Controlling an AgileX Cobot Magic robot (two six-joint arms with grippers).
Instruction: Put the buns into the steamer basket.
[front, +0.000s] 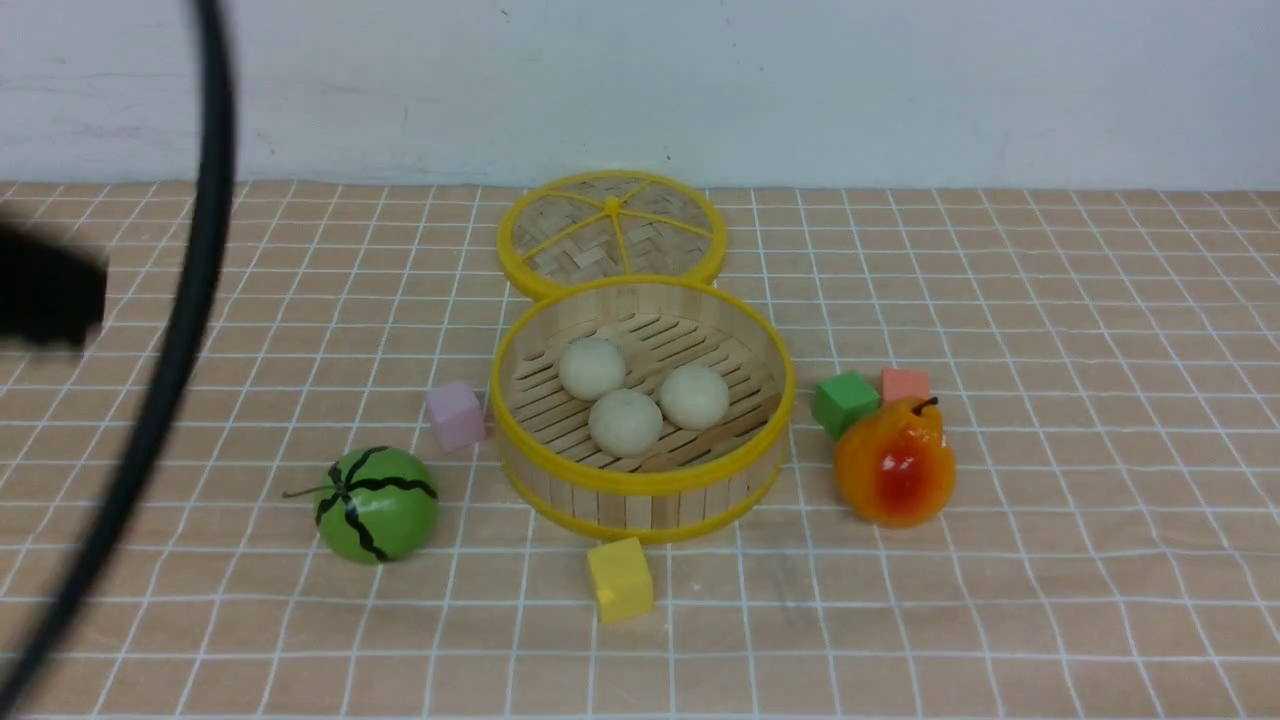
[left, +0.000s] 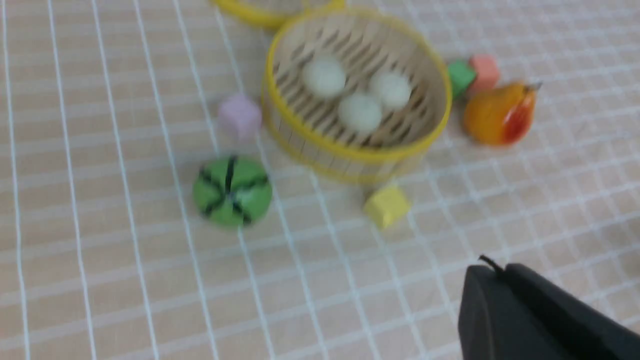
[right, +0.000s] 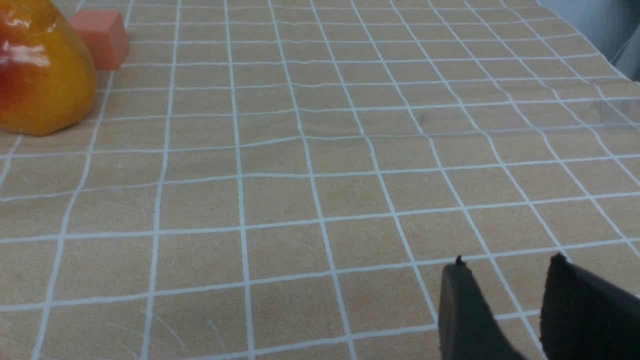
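Risks, left to right | left gripper (left: 492, 280) is moving clenched and empty, clear of the melon (front: 377, 503) | buns (front: 625, 421) are all lying in steamer basket (front: 640, 480) | right gripper (right: 505, 280) is standing parted; you are risking nudging the pear (front: 895, 465).

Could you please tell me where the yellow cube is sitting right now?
In the front view, the yellow cube sits on the checked cloth just in front of the steamer basket, on the robot's near side, between the green striped melon and the orange pear.
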